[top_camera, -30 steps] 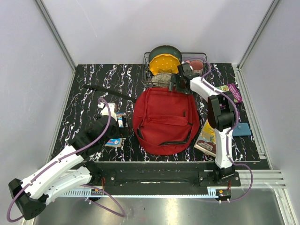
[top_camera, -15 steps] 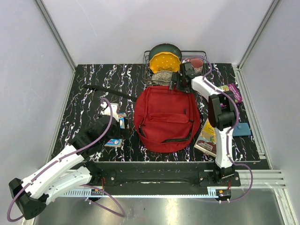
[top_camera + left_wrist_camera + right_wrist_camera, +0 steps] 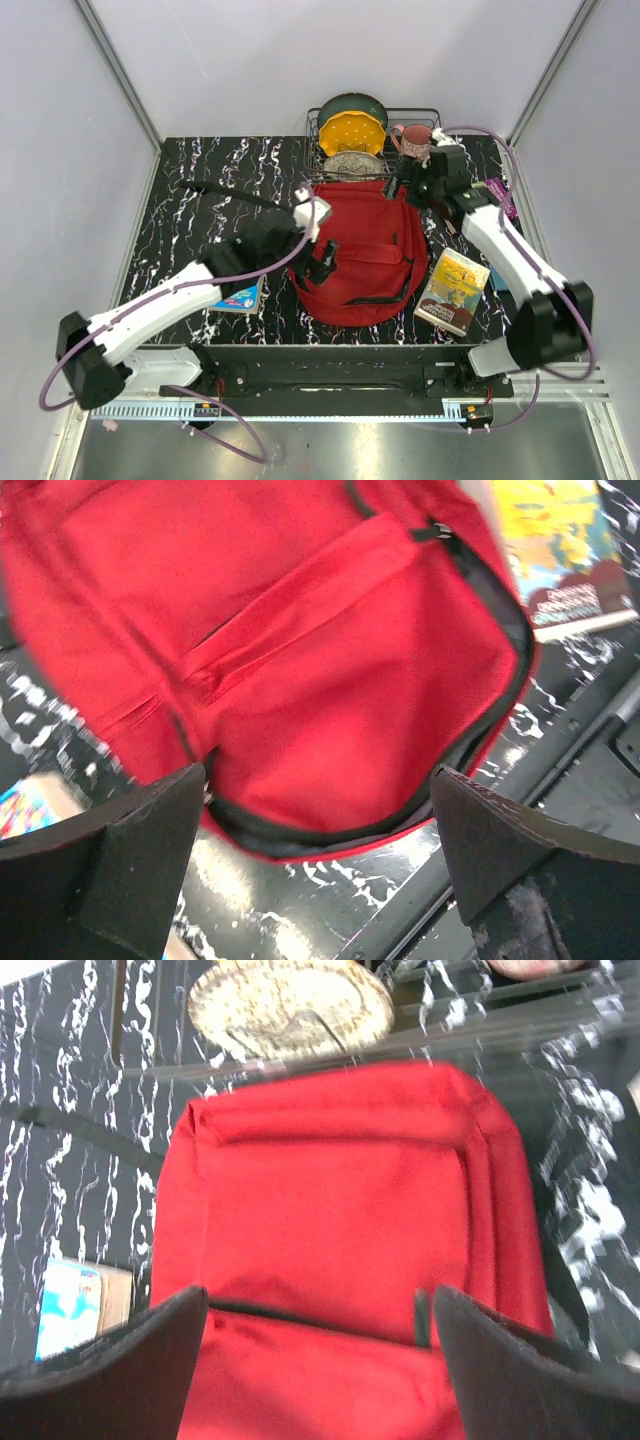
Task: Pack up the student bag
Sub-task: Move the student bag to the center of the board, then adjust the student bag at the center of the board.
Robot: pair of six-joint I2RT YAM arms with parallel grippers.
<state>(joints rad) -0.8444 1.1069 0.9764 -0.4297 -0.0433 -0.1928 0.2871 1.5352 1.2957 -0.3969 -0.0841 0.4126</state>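
Observation:
The red student bag [image 3: 355, 250] lies flat mid-table with its front pocket up. The pocket's black zipper is open along the near edge and shows dark lining [image 3: 470, 750]. My left gripper [image 3: 322, 258] hovers over the bag's left side, open and empty; its fingers [image 3: 110, 860] straddle the pocket's lower rim. My right gripper [image 3: 412, 188] hovers at the bag's far right corner, open and empty. In the right wrist view the bag [image 3: 330, 1210] fills the gap between the fingers [image 3: 530, 1370].
A wire dish rack [image 3: 432, 120] behind the bag holds a yellow plate [image 3: 352, 133], a speckled plate [image 3: 290, 1005] and a pink mug [image 3: 415, 138]. A yellow book [image 3: 452, 290] lies right of the bag and a blue book [image 3: 240, 297] lies left of it. A purple packet [image 3: 500, 195] lies at the far right.
My left arm has swung right from the blue book to over the bag's left side. My right gripper has moved right off the bag's top edge, its elbow swinging outward. The bag has shifted slightly.

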